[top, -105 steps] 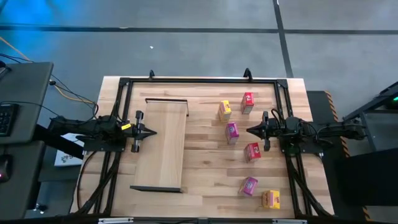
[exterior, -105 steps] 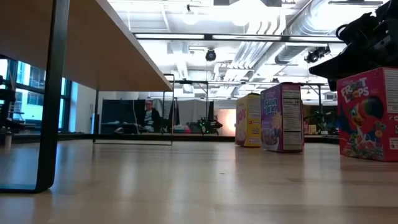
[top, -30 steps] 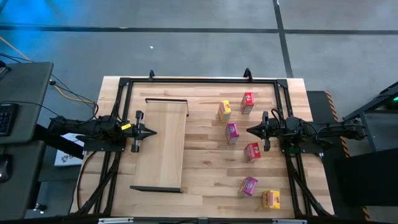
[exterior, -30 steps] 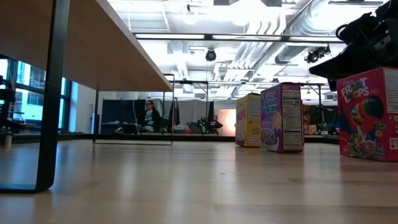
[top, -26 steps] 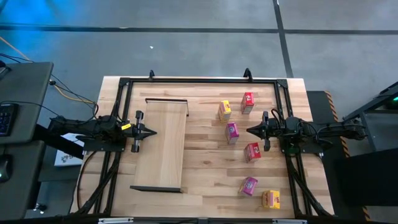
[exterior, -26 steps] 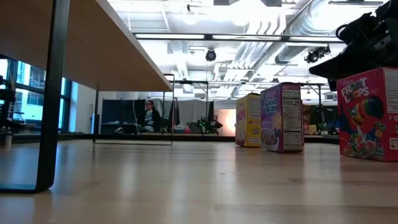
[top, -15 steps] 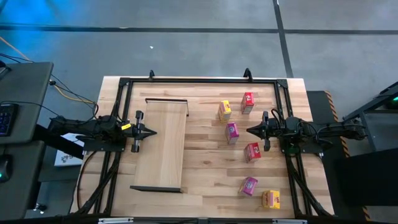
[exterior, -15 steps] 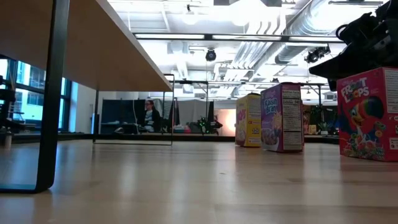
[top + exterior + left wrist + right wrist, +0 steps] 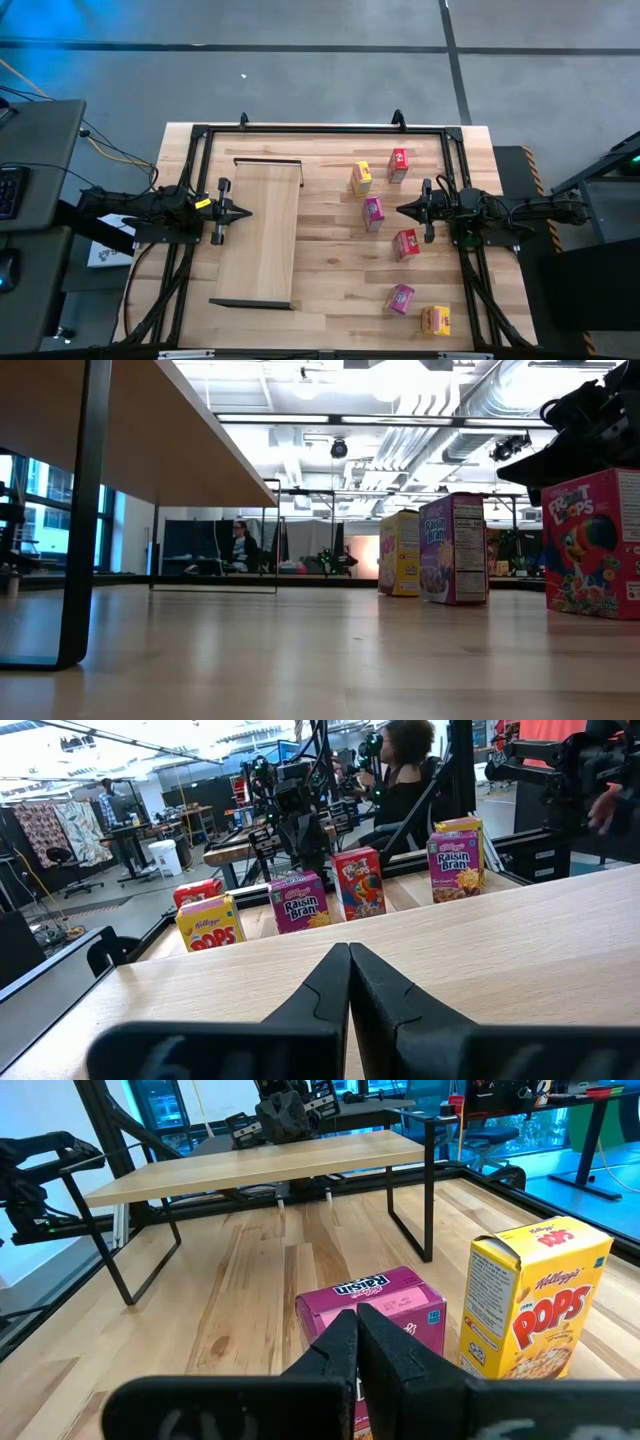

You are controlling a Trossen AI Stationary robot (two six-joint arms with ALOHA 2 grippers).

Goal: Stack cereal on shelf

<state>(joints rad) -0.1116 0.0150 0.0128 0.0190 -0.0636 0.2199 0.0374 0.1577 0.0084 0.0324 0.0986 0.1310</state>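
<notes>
The shelf point(image 9: 262, 232) is a pale wood panel standing on thin black legs point(image 9: 412, 1205) left of the table's middle. Six cereal boxes stand upright on the tabletop to its right: yellow point(image 9: 361, 177), red point(image 9: 399, 165), pink point(image 9: 373, 213), red point(image 9: 406, 244), pink point(image 9: 400, 298) and yellow point(image 9: 435, 320). My left gripper point(image 9: 245, 211) is shut and hovers over the shelf's left long edge point(image 9: 350, 948). My right gripper point(image 9: 400, 209) is shut too. It sits just right of the middle pink box point(image 9: 375, 1302), pointing at it point(image 9: 356, 1312).
A black metal frame point(image 9: 320, 128) runs around the table's edges. Bare tabletop point(image 9: 335, 270) lies between the shelf and the boxes. In the low view the shelf's underside point(image 9: 150, 440) and one leg point(image 9: 85, 510) fill the left. A person point(image 9: 240, 545) sits far behind the table.
</notes>
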